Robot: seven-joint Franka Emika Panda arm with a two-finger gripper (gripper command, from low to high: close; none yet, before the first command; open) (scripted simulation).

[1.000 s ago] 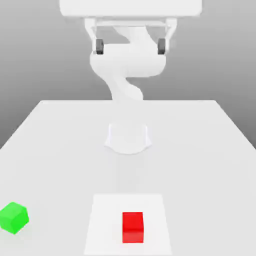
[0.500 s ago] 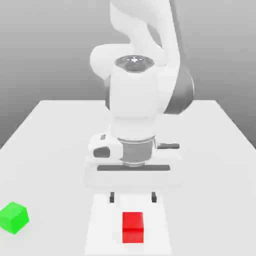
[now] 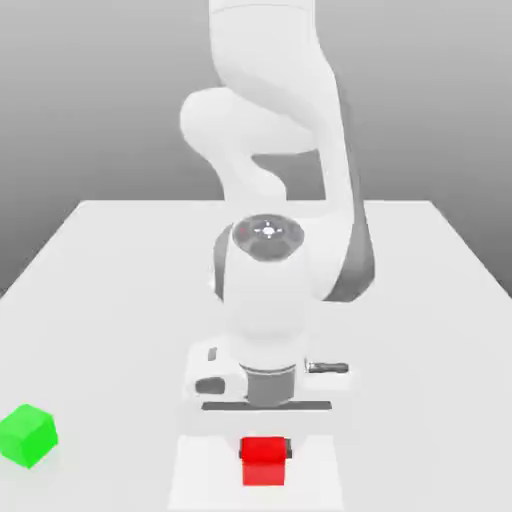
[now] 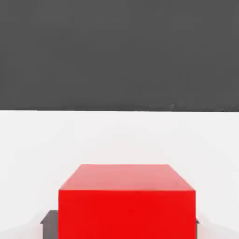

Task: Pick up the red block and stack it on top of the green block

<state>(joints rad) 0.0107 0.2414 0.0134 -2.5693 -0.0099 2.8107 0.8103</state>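
Observation:
The red block (image 3: 265,466) rests on the white table near its front edge, on a lighter square patch. My gripper (image 3: 265,449) has come straight down over it, and a dark fingertip (image 3: 243,447) presses against each side, so it is shut on the red block. In the hand view the red block (image 4: 126,200) looms close, with a dark finger (image 4: 48,223) tight against its flank. The green block (image 3: 27,435) sits alone at the front of the exterior view's left, well apart from the gripper.
The white table (image 3: 420,300) stretches back to the arm's base behind the hand. The lighter square patch (image 3: 200,470) lies under the red block. The bulky wrist and hand (image 3: 265,300) hang above the block.
The arm swung down from high at the back until the hand sat over the red block. Its fingers, wide apart half a second ago, have closed onto the block's sides.

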